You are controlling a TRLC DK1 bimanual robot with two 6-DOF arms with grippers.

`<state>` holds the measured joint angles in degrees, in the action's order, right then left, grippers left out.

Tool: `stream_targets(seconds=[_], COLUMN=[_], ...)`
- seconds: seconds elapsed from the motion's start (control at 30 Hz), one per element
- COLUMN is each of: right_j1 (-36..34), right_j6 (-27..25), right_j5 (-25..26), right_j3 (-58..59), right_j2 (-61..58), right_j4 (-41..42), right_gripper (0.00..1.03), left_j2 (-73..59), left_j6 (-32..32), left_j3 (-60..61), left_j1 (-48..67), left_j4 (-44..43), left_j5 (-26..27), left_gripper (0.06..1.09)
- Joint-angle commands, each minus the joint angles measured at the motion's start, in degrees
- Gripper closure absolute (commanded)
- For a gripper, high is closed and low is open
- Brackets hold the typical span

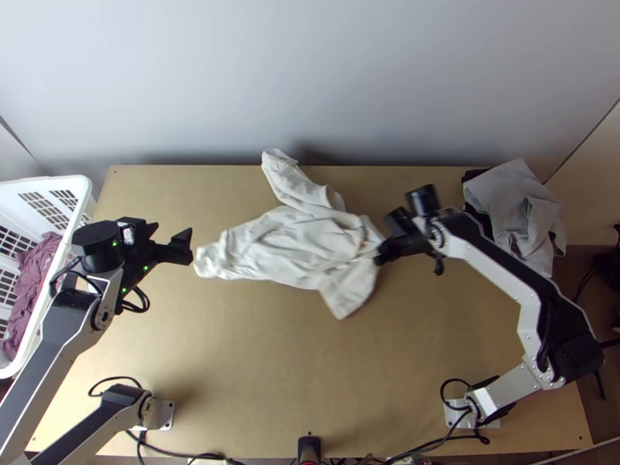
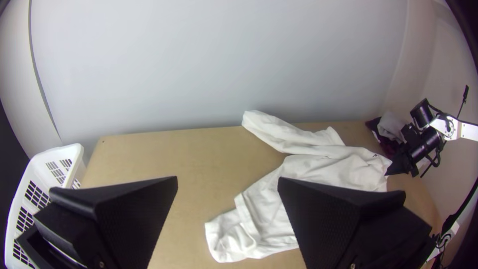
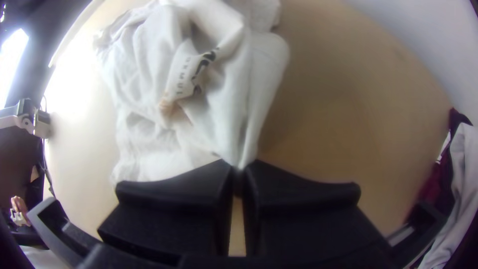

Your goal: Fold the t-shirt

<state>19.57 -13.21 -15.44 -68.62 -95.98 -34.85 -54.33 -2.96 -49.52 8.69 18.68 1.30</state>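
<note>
The white t-shirt (image 1: 298, 244) lies bunched and wrinkled across the middle of the table, one long narrow part (image 2: 279, 132) stretching toward the wall. My left gripper (image 1: 177, 242) is just left of the shirt's left end; in the left wrist view my left gripper (image 2: 227, 187) has its fingers wide apart with no cloth gripped. At the shirt's right side is my right gripper (image 1: 378, 257). In the right wrist view my right gripper (image 3: 240, 169) is closed on a pinched fold of the shirt (image 3: 244, 114), beside a part with dark print.
A white basket (image 1: 77, 186) holding mauve cloth (image 1: 35, 271) stands at the left edge. Grey and dark cloths (image 1: 515, 205) are piled at the table's back right corner. Bare tabletop (image 1: 279, 364) lies in front of the shirt.
</note>
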Motion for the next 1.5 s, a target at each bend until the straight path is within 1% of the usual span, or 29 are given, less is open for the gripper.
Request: stream_targets(seconds=[0.0,0.13,0.23,0.3,0.37,0.4,0.47,0.5,0.53,0.67,0.8,0.87,0.97,1.03,1.2,1.27,1.33,1.47], right_j1=[-13.2,-17.6,-19.0,-18.8,-17.9,-17.2,-16.2,-15.8,-15.2,-12.9,-13.2,-13.3,-12.8,-12.5,-11.8,-10.3,-8.6,-5.7], right_j6=[-8.9,-12.2,-12.5,-11.7,-8.8,-7.4,-1.8,0.9,3.1,3.6,4.4,4.0,0.9,-2.2,-6.8,-8.2,-9.9,-10.3], right_j5=[0.4,1.6,2.5,2.7,2.7,2.7,3.4,3.4,3.4,3.5,3.4,3.3,3.0,3.0,2.4,2.4,2.4,2.4], right_j3=[0.3,-3.3,-7.1,-8.8,-9.3,-9.4,-9.8,-10.0,-10.2,-5.6,0.4,3.5,7.0,8.5,8.1,8.2,8.8,9.1], right_j2=[-2.7,-6.0,-8.5,-9.9,-11.1,-11.3,-11.6,-11.6,-11.4,-5.9,2.3,6.1,10.3,12.7,14.9,15.7,16.7,17.1], right_j4=[0.0,0.1,1.0,2.9,7.6,8.9,11.8,12.4,12.4,11.6,11.6,9.4,3.0,-1.8,-12.1,-15.0,-17.2,-17.4], right_gripper=[1.00,1.00,1.00,1.00,0.99,0.88,0.37,0.16,0.04,0.03,0.03,0.03,0.04,0.04,0.04,0.04,0.07,0.07], left_j2=[-0.9,-0.8,-0.7,-0.5,-0.5,-0.5,-0.5,-0.4,-0.4,-0.5,-0.6,-0.6,-0.4,-0.2,0.6,0.8,0.8,0.8], left_j6=[0.7,1.3,1.6,1.5,1.4,1.2,0.8,0.7,0.6,0.3,-0.8,-1.3,-1.5,-1.6,-1.4,-1.4,-1.4,-1.4], left_j3=[-1.2,-1.2,-1.0,-0.8,-0.4,-0.3,-0.3,-0.2,-0.1,0.1,0.3,0.5,0.4,0.3,0.7,0.9,1.0,1.4], left_j1=[1.1,1.1,1.1,1.2,1.8,2.0,2.7,3.1,3.4,4.6,5.8,6.8,7.7,7.7,7.7,7.7,7.7,7.6], left_j4=[-0.2,0.2,0.5,0.6,0.6,0.6,0.7,0.7,0.7,0.6,0.2,0.1,0.1,0.1,0.5,0.5,0.5,0.2], left_j5=[0.0,0.0,0.0,0.0,0.0,0.0,0.0,0.0,0.0,0.0,0.0,0.0,0.0,0.0,-0.1,0.0,0.0,0.0], left_gripper=[0.11,0.11,0.11,0.11,0.11,0.11,0.11,0.11,0.11,0.11,0.11,0.11,0.11,0.11,0.11,0.11,0.11,0.11])
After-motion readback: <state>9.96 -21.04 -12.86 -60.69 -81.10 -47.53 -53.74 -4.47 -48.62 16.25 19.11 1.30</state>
